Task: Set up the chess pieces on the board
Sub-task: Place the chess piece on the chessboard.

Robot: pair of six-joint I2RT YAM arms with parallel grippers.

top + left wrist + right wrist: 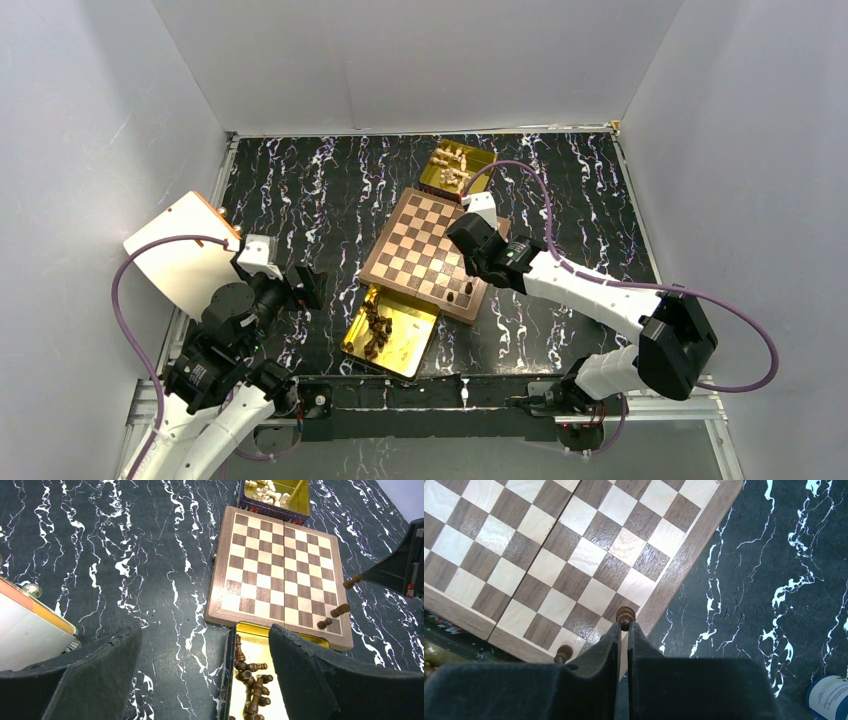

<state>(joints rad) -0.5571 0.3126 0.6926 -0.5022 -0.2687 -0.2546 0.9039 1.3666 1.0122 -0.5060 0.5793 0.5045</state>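
Observation:
The chessboard [420, 250] lies tilted mid-table, also in the left wrist view [280, 560] and the right wrist view [574, 555]. My right gripper [624, 626] is shut on a dark brown chess piece [625, 614], held over the board's near right corner by the rim. It also shows in the top view [474, 266], and the held piece in the left wrist view [351, 581]. Two dark pieces [340, 610] [324, 624] stand on the two nearest rows. My left gripper [205, 640] is open and empty, above the table left of the dark-piece tray [300, 636].
A gold tray [412, 350] of several dark pieces touches the board's near edge. A gold tray of cream pieces [455, 165] sits at the far edge. A white, orange-edged panel [180, 245] lies at left. A blue-white round object [830, 697] sits at right.

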